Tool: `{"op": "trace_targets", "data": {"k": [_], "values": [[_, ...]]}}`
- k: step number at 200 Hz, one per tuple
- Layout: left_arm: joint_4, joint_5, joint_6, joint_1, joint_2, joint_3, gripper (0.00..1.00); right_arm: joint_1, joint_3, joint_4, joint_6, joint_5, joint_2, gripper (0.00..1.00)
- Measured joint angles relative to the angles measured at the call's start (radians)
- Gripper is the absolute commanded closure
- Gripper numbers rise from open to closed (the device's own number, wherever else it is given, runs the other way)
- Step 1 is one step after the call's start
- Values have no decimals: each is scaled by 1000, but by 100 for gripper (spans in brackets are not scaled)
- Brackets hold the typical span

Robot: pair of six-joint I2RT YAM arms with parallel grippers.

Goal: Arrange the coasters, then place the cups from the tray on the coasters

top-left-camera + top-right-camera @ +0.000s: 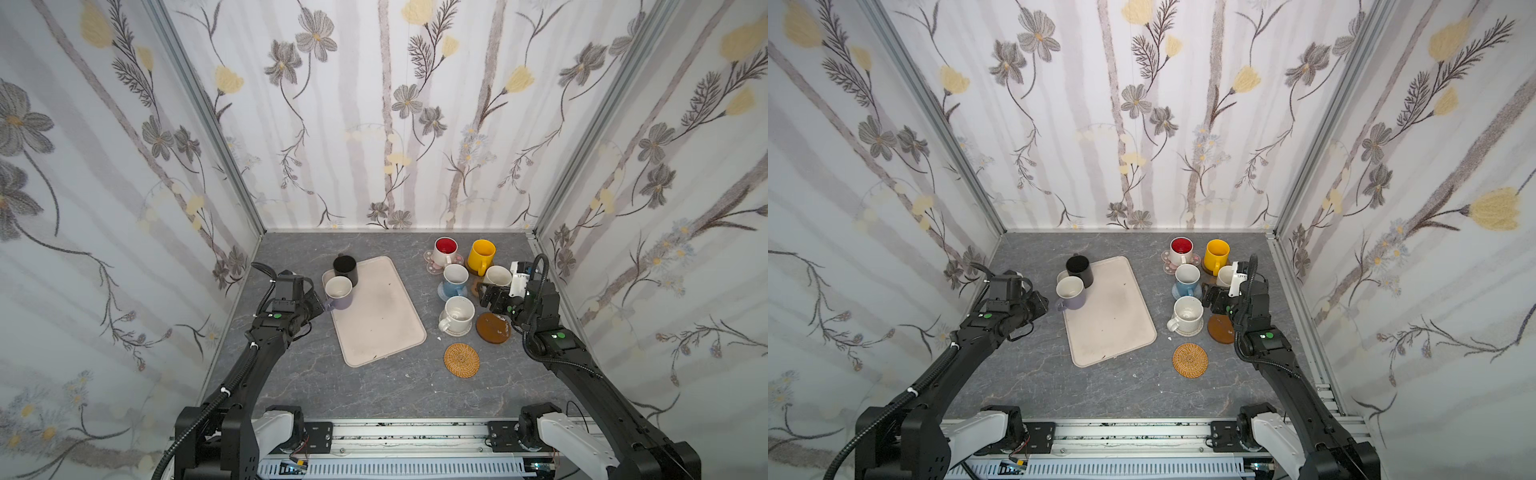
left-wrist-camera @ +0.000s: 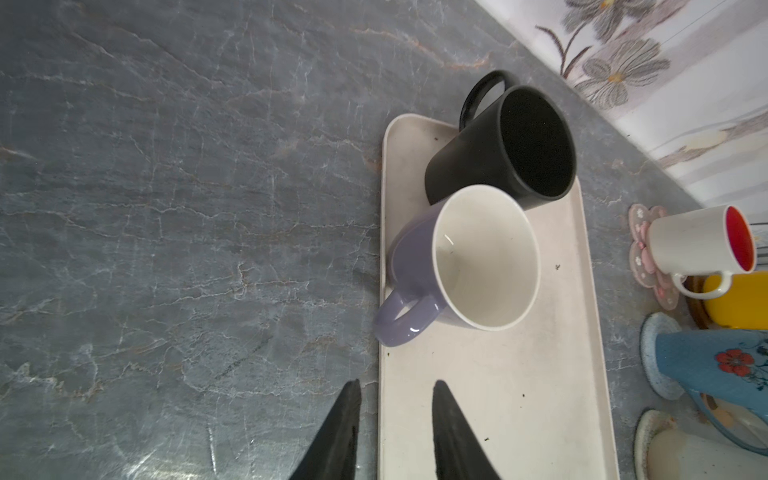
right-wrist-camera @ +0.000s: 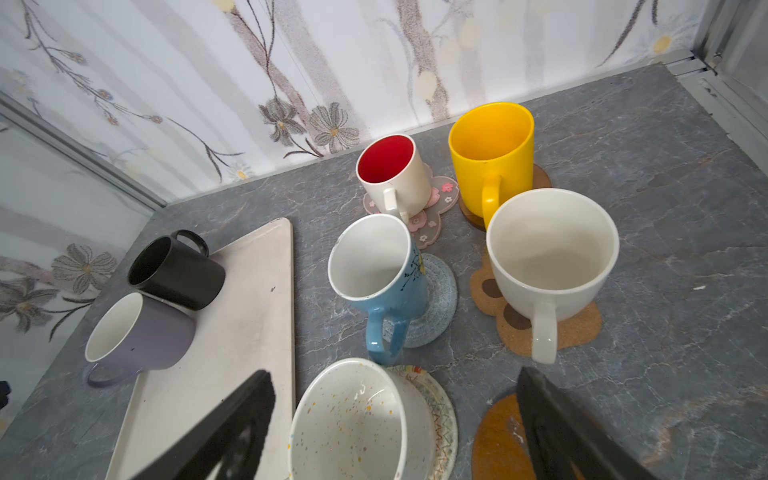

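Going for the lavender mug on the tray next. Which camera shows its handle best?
Left wrist view: the lavender mug is close and large, its handle sticking out past the tray edge, unblocked. Both top views show it small. The right wrist view shows it farther off, handle partly hidden.

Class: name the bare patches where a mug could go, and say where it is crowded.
Free: the tray nearer than the lavender cup; the rattan coaster; the brown disc; the table in front. Crowded: the far-right cup cluster.

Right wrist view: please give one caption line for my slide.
Open right gripper faces five mugs on coasters; black mug and lavender mug stand on the tray.
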Motion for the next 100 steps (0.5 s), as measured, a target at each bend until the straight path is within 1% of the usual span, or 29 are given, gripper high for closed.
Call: {"op": "trace_targets", "data": {"k": [32,76,100], "values": [[-2,-21,-15,1,63,5,81,25,-14,21,4,-22,-23,9],[12,-60,-37,1,152,23,84,47,-30,50,11,-55,-58,9],[30,-70,-53,-6,197,30,84,54,-32,58,12,-58,-67,8]]}}
